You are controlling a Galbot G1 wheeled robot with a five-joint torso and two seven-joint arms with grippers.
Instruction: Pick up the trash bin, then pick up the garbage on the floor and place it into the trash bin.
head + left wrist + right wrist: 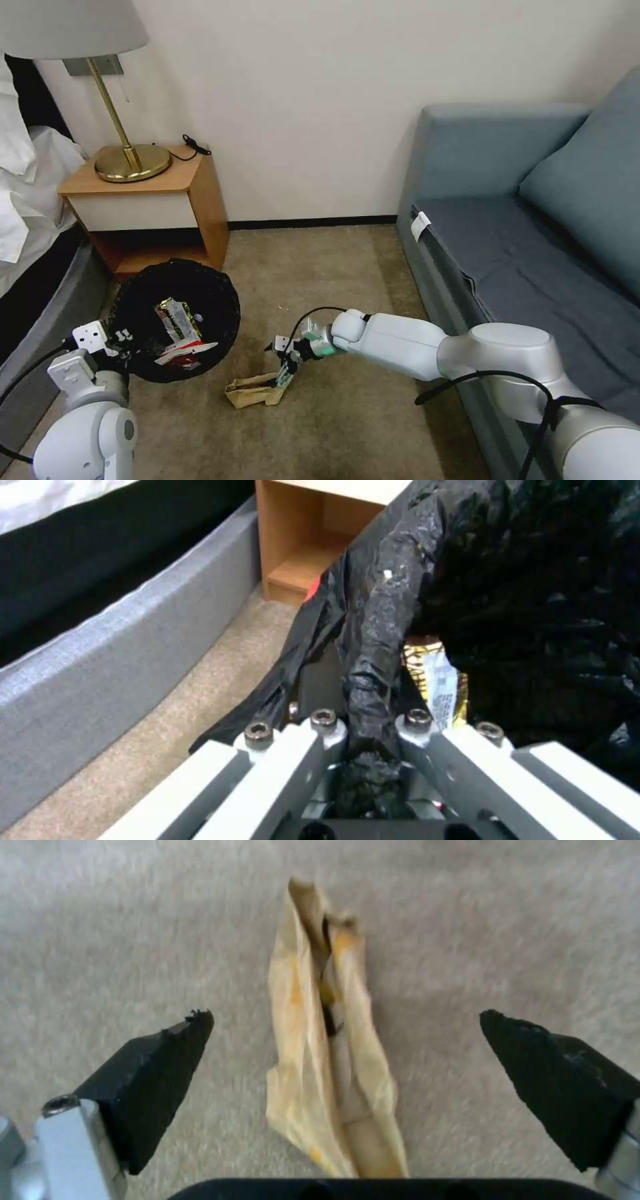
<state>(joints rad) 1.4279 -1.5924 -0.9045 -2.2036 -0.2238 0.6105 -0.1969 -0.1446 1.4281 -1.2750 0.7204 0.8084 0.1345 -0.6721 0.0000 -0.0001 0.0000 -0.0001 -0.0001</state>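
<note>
Tan paper bag lies on carpet, lengthwise between my right gripper fingers, spread wide, empty (left gripper pinches the trash bin liner)

Beige carpet, plain cream wall. Wooden nightstand with brass lamp on my left beside bed; blue-grey sofa on my right.
</note>
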